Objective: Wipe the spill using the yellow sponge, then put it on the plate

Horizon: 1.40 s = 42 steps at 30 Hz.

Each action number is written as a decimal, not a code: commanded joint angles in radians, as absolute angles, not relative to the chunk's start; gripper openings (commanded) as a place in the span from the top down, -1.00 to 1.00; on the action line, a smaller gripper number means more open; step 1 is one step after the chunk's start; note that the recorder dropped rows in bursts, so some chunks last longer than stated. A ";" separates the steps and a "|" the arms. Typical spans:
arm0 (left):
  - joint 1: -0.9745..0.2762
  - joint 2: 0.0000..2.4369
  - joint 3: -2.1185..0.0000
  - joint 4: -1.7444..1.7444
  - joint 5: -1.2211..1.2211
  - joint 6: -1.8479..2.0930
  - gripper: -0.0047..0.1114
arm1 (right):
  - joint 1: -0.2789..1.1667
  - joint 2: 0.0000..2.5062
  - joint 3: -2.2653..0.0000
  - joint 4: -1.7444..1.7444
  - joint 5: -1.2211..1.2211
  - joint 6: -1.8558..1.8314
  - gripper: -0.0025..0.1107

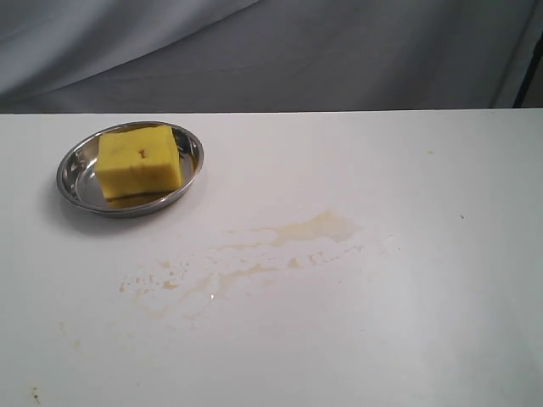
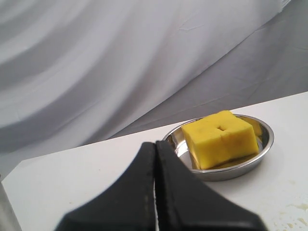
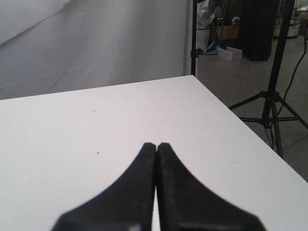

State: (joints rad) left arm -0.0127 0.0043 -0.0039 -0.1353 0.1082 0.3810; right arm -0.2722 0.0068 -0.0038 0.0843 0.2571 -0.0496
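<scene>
Yellow sponge (image 1: 140, 161): sitting in the plate (image 1: 72, 182), back left on the desk (image 1: 424, 297), exterior view.
Spill (image 1: 318, 227): lying there as pale brown smears mid-desk.
Left tool (image 2: 155, 144), wrist view: hovering near the plate, pressing together, holding nothing.
Right tool (image 3: 157, 145), wrist view: hovering by the desk's edge, likewise pressing together, empty.

1. Yellow sponge (image 1: 138, 161): bright yellow w/ sm. orange-brown speck on top.
2. Plate (image 1: 78, 180): shiny silver, yellow refl. inside.
3. Spill (image 1: 316, 227): pale amber-brown smears, fainter specks twd left.
4. Table (image 1: 424, 322): white.
5. Backdrop (image 1: 339, 51): grey cloth.
6. Left gripper (image 2: 155, 143), right gripper (image 3: 156, 144): both black.
</scene>
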 commanded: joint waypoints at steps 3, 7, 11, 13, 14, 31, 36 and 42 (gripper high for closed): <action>-0.016 0.000 0.000 -0.138 0.101 0.376 0.92 | -0.278 0.000 0.000 0.097 0.261 -0.053 0.96; -0.016 0.000 0.000 -0.138 0.101 0.376 0.92 | -0.278 0.000 0.000 0.104 0.266 -0.053 0.96; -0.016 0.000 0.000 -0.138 0.101 0.376 0.92 | -0.278 0.000 0.000 0.050 0.306 -0.041 0.96; -0.016 0.000 0.000 -0.138 0.101 0.376 0.92 | -0.278 0.000 0.000 0.020 0.326 -0.013 0.96; -0.016 0.000 0.000 -0.138 0.101 0.376 0.92 | -0.278 0.000 0.000 0.012 0.326 -0.011 0.96; -0.016 0.000 0.000 -0.138 0.101 0.376 0.92 | -0.278 0.000 0.000 0.000 0.330 -0.082 0.96; -0.016 0.000 0.000 -0.138 0.101 0.376 0.92 | -0.278 0.000 0.000 0.000 0.334 -0.082 0.96; -0.016 0.000 0.000 -0.138 0.101 0.376 0.92 | -0.278 0.000 0.000 0.008 0.345 -0.078 0.96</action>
State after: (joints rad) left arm -0.0127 0.0043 -0.0039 -0.1353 0.1082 0.3810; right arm -0.2722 0.0052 -0.0038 0.0105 0.3351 -0.0720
